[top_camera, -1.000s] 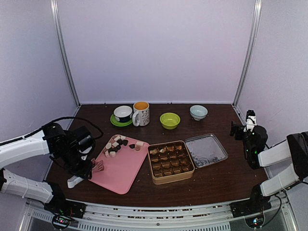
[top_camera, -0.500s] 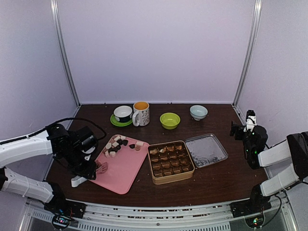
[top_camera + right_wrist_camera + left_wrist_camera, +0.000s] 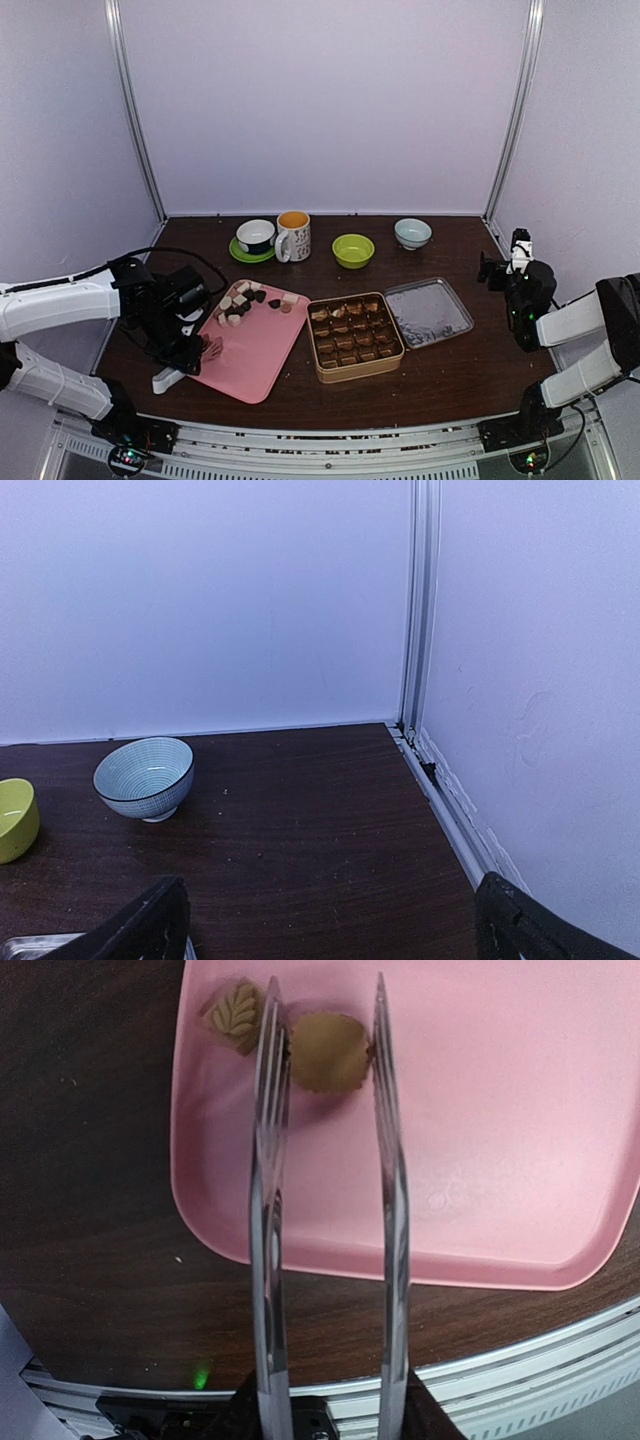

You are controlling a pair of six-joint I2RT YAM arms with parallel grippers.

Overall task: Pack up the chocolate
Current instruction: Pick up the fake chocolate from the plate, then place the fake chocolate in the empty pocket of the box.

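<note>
- The left hand (image 3: 183,328) grips the tongs (image 3: 265,1210), their blades apart over the pink tray (image 3: 480,1160).
- A round tan chocolate (image 3: 327,1052) lies on the tray between the blade tips, with a leaf-shaped piece (image 3: 232,1015) just left.
- More pieces (image 3: 240,298) sit at the tray's far end.
- The right hand (image 3: 335,900) gapes wide, holding nothing, above the tabletop (image 3: 300,810).

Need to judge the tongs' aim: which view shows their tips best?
Left wrist: the tongs fill the frame, tips either side of a round tan chocolate on the pink tray. Top external shows them only tiny at the tray's left edge. Right wrist misses them.
</note>
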